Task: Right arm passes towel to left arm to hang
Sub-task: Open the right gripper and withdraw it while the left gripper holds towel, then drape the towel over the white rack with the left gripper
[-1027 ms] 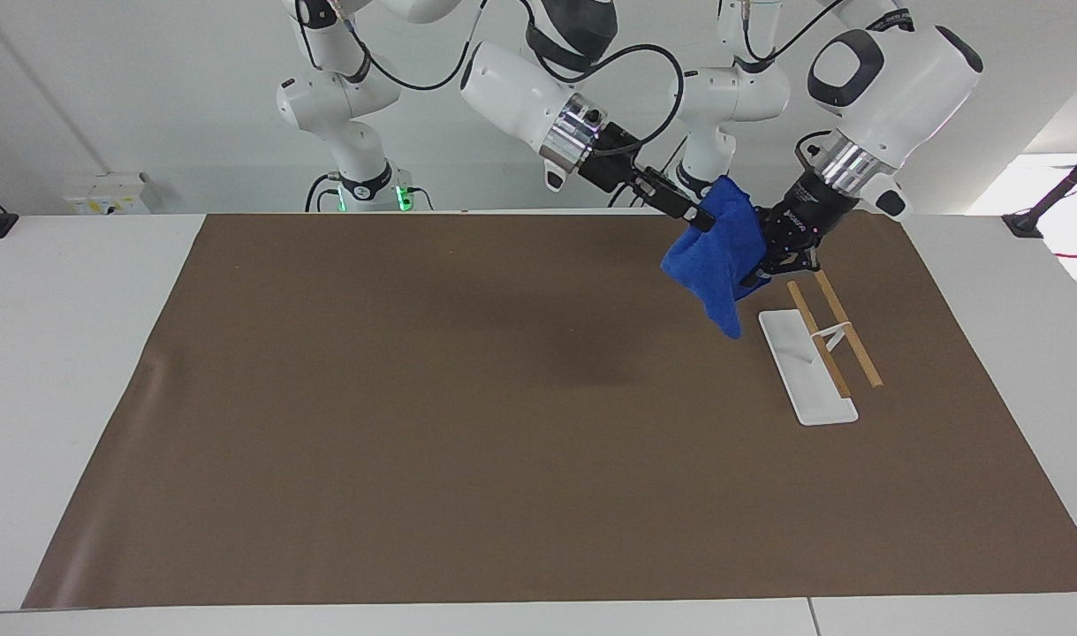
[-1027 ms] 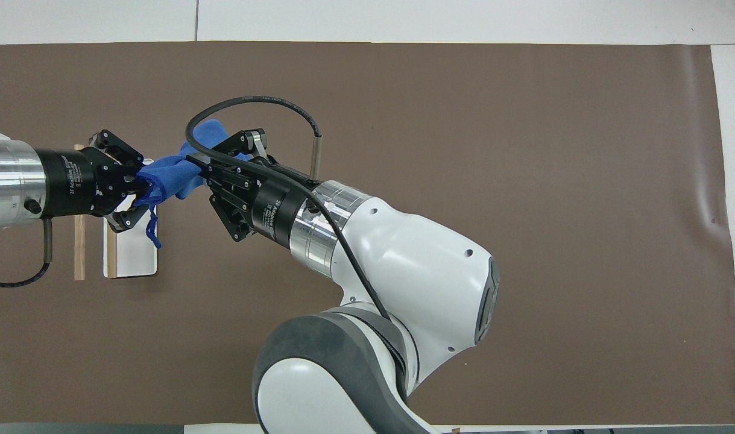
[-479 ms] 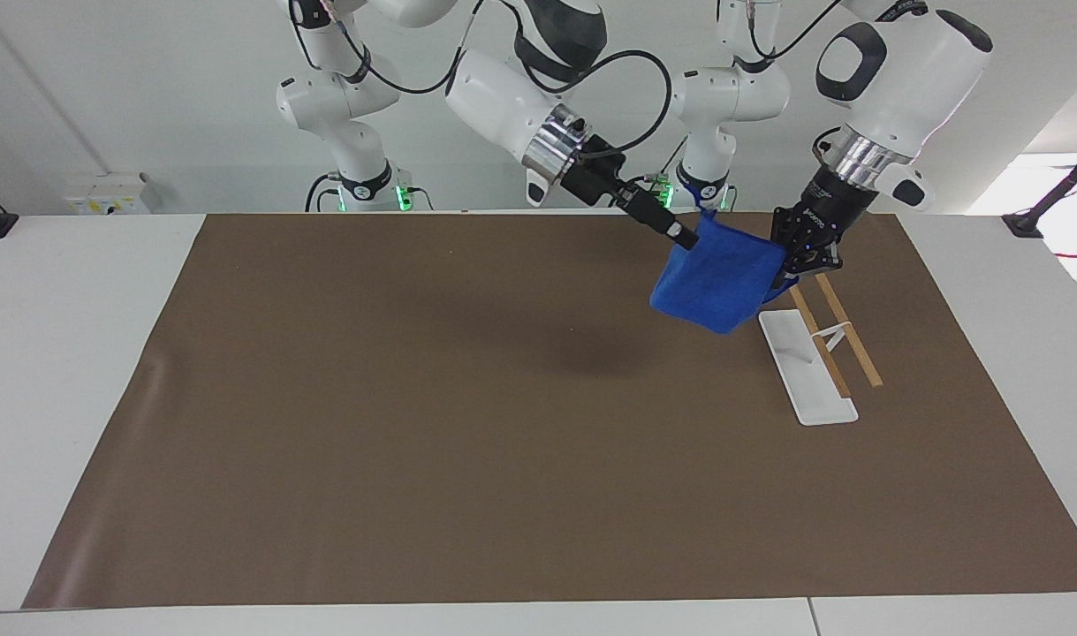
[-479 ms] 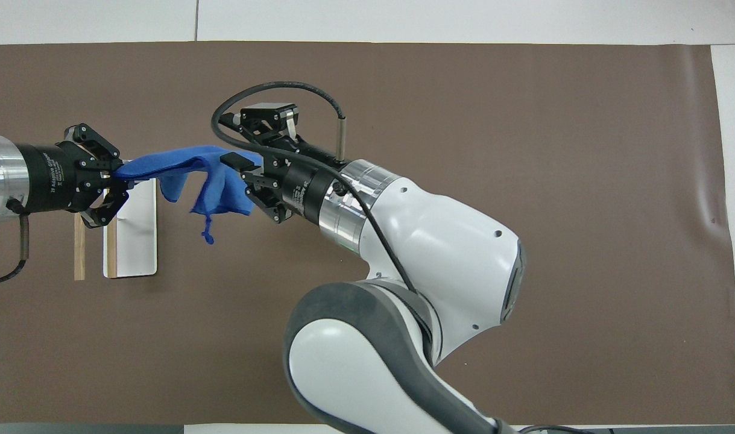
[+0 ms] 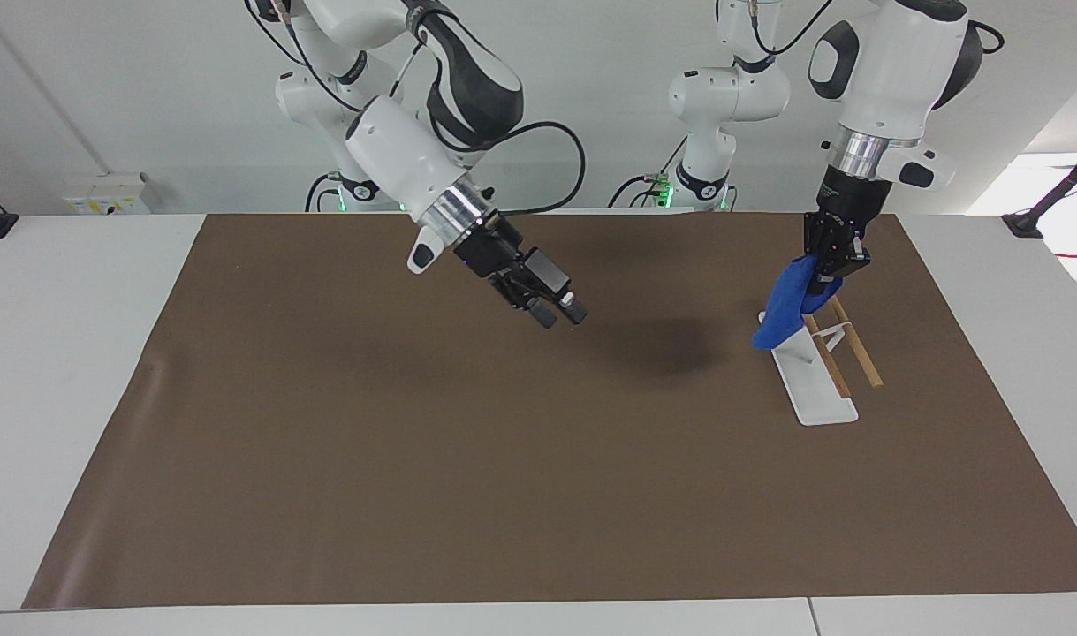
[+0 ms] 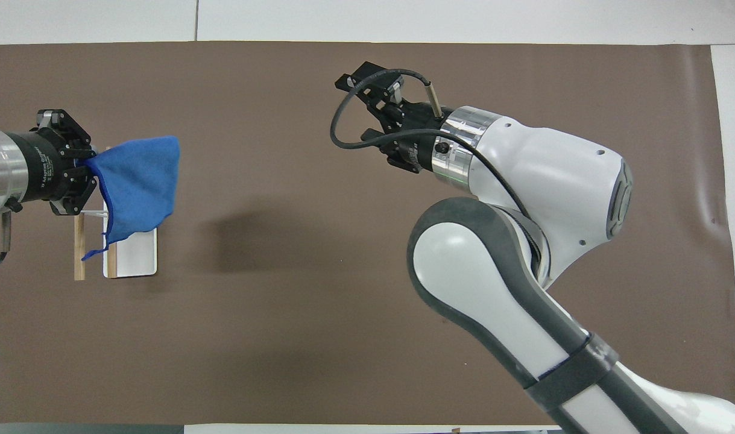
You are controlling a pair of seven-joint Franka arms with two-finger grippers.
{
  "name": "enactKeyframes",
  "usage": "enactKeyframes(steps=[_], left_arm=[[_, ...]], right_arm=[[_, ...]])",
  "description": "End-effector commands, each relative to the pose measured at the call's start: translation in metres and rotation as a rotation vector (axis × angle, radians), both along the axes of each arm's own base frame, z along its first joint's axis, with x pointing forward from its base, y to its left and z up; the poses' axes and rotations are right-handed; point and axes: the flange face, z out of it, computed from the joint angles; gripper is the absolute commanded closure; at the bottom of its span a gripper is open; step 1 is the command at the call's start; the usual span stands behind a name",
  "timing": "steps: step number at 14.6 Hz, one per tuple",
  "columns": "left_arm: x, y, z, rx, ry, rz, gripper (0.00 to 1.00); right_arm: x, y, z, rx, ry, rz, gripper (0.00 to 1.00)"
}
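Mat [image 5: 414,459] brown; left gripper [image 5: 831,265] pinching towel [image 5: 784,305] over rack [image 5: 812,371]; right gripper [image 5: 557,311] spread.

Facing view: high, across table [image 5: 87,353], toward robots. Overhead view: steeply down, half-turn opposed. Both share brown mat [image 5: 467,459].
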Motion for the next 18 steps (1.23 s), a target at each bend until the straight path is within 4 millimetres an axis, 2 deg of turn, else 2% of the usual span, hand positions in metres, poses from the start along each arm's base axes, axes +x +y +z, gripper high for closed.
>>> enactKeyframes(steps=[1,4,5,6,8,11,12,13,15,16,18], left_arm=[[-0.004,0.003,-0.002,0.065,-0.014,-0.039,1.00],[-0.007,0.013,-0.018,0.066,0.000,-0.023,1.00],[-0.007,0.024,-0.022,0.067,0.007,-0.004,1.00],[-0.007,0.045,-0.024,0.068,0.008,0.037,1.00],[-0.007,0.074,-0.027,0.069,0.016,0.085,1.00],[-0.008,0.137,-0.027,0.072,-0.002,0.193,1.00],[-0.008,0.149,-0.028,0.072,-0.013,0.218,1.00],[-0.009,0.154,-0.035,0.068,-0.016,0.230,1.00],[-0.015,0.178,-0.047,0.063,-0.011,0.289,1.00],[-0.016,0.183,-0.049,0.061,-0.014,0.304,1.00],[-0.020,0.190,-0.062,0.057,-0.010,0.325,1.00]], right_arm=[[-0.010,-0.054,-0.012,-0.278,-0.041,0.194,0.00],[-0.002,-0.115,-0.024,-0.600,0.022,0.370,0.00],[-0.004,-0.124,-0.024,-0.660,0.055,0.405,0.00],[-0.005,-0.129,-0.017,-0.701,0.085,0.432,0.00],[-0.003,-0.143,0.011,-0.789,0.165,0.489,0.00],[-0.009,-0.170,0.053,-0.850,0.263,0.501,0.00],[-0.011,-0.180,0.066,-0.864,0.272,0.487,0.00],[-0.015,-0.188,0.075,-0.874,0.287,0.494,0.00],[-0.021,-0.225,0.105,-0.874,0.344,0.487,0.00],[-0.023,-0.246,0.116,-0.870,0.362,0.479,0.00],[-0.028,-0.270,0.135,-0.873,0.360,0.511,0.00]])
